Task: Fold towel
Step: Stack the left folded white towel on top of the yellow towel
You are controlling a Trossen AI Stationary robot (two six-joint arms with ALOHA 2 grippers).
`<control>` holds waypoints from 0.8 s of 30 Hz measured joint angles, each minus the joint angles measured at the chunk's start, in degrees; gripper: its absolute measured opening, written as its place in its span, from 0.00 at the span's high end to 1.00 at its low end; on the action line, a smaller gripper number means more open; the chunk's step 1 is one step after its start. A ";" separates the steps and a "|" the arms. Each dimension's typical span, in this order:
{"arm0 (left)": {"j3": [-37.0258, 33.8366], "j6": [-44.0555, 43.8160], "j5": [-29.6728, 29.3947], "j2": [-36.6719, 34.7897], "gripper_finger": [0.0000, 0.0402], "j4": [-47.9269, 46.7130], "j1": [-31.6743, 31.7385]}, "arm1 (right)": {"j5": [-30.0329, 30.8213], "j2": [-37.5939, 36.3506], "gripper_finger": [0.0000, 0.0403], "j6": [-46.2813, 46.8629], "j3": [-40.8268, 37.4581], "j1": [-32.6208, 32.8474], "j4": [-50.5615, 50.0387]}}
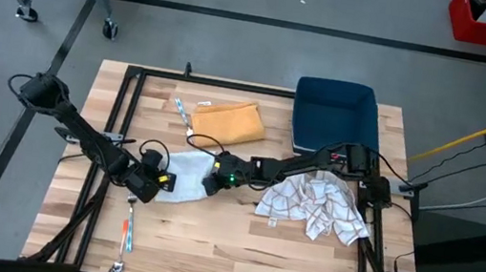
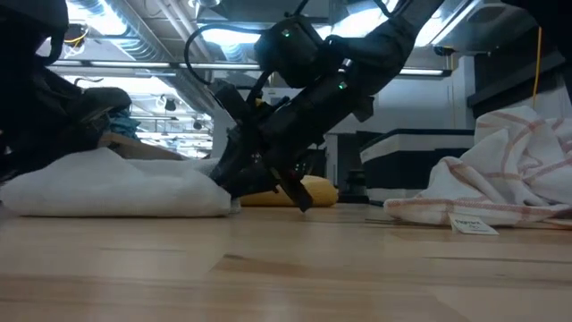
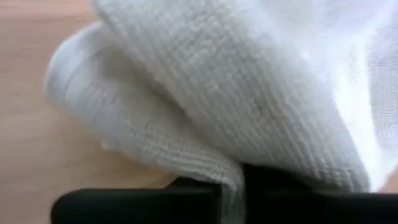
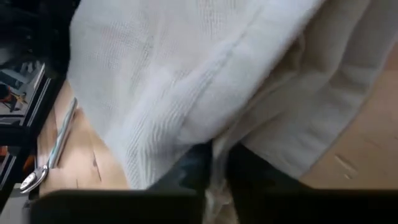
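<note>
A white towel (image 1: 187, 174) lies bunched on the wooden table near its middle, between my two grippers. It shows as a low mound (image 2: 116, 183) in the low view. My left gripper (image 1: 159, 181) is at the towel's left end, shut on it. My right gripper (image 1: 216, 175) is at the towel's right end, also shut on it, and slants down to that end in the low view (image 2: 234, 183). Each wrist view is filled with white knit cloth running down between that arm's dark fingers. My left gripper pinches a fold of the towel at its left end (image 3: 231, 180) between its two fingers, slanting down from the table's left. The cloth bulges slack beyond the fingers and the towel rests on the table. My right gripper pinches the towel's right end (image 4: 214, 158) between its two fingers, slanting down from the table's right. Several layers seem gathered there. The towel lies slack on the table in front of the fingers.
A checked towel (image 1: 314, 207) lies crumpled at the right, near my right arm. A yellow cloth (image 1: 229, 121) and a blue bin (image 1: 335, 116) sit toward the far edge. Utensils lie by the near left (image 1: 126, 234) and beside the yellow cloth (image 1: 179, 109).
</note>
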 joint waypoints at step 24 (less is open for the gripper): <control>7.50 28.62 -10.91 -0.09 0.99 11.33 13.48 | 10.70 -8.24 0.98 -2.80 -0.02 -2.44 -1.09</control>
